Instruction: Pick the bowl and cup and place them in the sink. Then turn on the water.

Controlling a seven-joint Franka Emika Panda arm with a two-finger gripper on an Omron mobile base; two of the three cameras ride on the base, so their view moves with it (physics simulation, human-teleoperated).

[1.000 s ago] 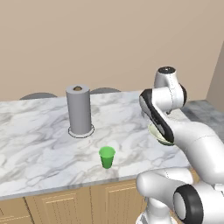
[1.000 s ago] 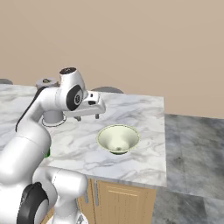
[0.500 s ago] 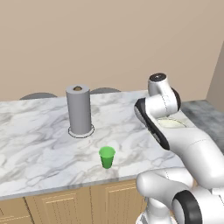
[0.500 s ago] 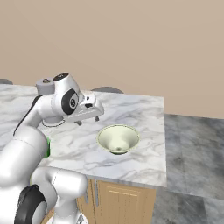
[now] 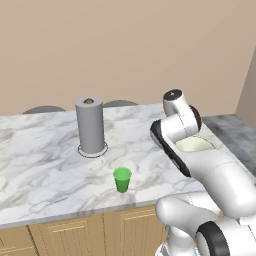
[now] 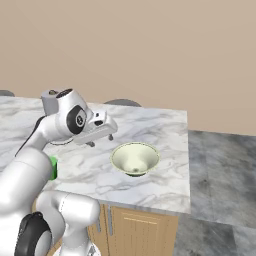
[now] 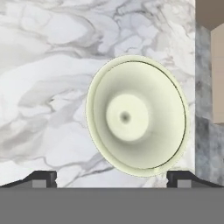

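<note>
The pale cream-green bowl [image 6: 135, 159] sits upright on the white marble counter near its right end. The arm covers part of the bowl [image 5: 194, 145] in the left base view. In the hand view the bowl [image 7: 135, 116] lies ahead of the fingers and a little right of centre, and my gripper [image 7: 111, 177] is open with a dark fingertip at each bottom corner. My gripper [image 6: 101, 140] hovers above the counter just left of the bowl and holds nothing. The small green cup [image 5: 122, 179] stands near the counter's front edge, left of the arm. The sink and the water are out of view.
A tall grey cylinder [image 5: 90, 125] on a round base stands behind the cup. The counter [image 6: 170, 130] ends a little right of the bowl, with grey floor [image 6: 220, 170] beyond. Wooden cabinet fronts [image 5: 75, 235] run below the counter.
The arm has swung lower and the hand has dropped closer to the counter beside the bowl. The jaws stay wide. Bowl and cup have not moved.
</note>
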